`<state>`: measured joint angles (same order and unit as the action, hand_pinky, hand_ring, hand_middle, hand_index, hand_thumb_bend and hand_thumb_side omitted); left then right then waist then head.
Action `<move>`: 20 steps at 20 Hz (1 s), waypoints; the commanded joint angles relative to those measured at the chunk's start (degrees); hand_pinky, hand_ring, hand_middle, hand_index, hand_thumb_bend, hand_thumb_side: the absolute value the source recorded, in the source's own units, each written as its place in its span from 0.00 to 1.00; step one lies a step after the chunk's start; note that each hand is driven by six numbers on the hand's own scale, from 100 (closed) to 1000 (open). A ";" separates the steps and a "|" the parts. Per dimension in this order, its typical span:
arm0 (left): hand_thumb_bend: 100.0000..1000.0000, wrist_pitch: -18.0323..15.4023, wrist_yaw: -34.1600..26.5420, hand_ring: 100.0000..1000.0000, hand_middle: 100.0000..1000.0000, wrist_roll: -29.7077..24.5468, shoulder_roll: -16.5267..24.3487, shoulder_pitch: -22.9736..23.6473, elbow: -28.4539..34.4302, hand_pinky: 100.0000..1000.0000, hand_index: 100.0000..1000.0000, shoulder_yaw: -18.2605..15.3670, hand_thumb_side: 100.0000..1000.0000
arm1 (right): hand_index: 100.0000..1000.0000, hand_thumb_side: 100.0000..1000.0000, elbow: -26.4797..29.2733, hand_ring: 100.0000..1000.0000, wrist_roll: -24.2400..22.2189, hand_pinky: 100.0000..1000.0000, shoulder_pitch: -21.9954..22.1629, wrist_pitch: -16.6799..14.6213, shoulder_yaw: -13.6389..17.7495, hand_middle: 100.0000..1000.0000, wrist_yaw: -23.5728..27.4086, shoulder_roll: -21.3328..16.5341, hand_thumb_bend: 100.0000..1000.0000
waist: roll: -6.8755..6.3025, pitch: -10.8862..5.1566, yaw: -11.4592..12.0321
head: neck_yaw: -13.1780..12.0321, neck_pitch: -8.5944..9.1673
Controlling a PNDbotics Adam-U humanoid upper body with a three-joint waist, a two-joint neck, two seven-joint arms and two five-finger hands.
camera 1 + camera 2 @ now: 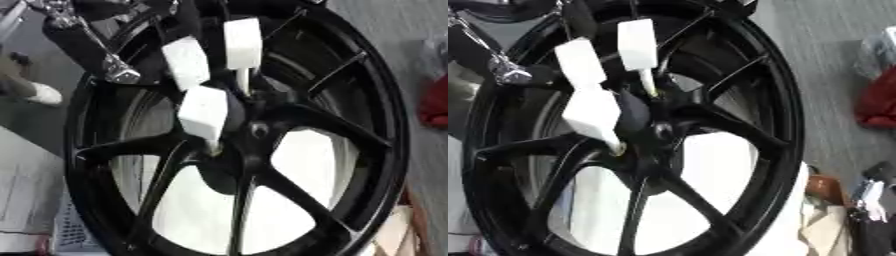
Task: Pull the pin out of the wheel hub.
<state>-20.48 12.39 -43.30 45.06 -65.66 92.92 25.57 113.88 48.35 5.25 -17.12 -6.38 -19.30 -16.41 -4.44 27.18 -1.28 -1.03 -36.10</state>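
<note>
Beside slim pale pin (242, 80) at glossy black spoked wheel hub (254, 131): left robot hand (188, 62), silvery fingertips.

wheel hub (262, 131): glossy black metal | pin (244, 80): matt white plastic

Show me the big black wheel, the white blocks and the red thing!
black wheel (385, 120), left eye view, on its right rim.
white blocks (203, 111), left eye view, middle of the lowest block.
red thing (878, 102), right eye view, its middle, at the right edge.
</note>
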 commanded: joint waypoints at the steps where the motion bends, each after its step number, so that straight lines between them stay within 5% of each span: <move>1: 0.22 -6.12 -0.67 0.83 0.76 -5.77 0.57 -1.34 0.58 0.82 0.82 -0.17 0.00 | 0.81 0.52 0.71 0.89 -0.03 0.47 -0.10 -0.35 -0.13 0.84 0.36 -0.18 0.00 | 0.28 -0.88 0.05 | -0.27 0.80; 14: 0.21 -7.22 -0.88 0.82 0.76 -6.41 -0.31 -1.80 -0.20 0.82 0.82 0.34 0.00 | 0.81 0.53 0.71 0.89 -0.46 0.46 -0.60 -0.33 -0.23 0.84 0.75 0.15 0.00 | 0.16 -0.14 -0.38 | -0.44 1.14; 20: 0.12 -7.28 -0.52 0.80 0.67 -6.76 -0.70 -1.75 -1.04 0.80 0.79 0.62 0.00 | 0.81 0.53 0.71 0.89 -0.47 0.46 -0.88 -0.33 -0.18 0.84 0.87 0.33 0.00 | -0.03 0.12 -0.80 | -0.66 1.44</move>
<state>-20.71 11.68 -43.06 43.83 -66.17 91.80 26.47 113.88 47.86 4.51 -17.13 -6.70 -18.54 -15.86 -4.57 28.28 -2.01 -1.44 -35.56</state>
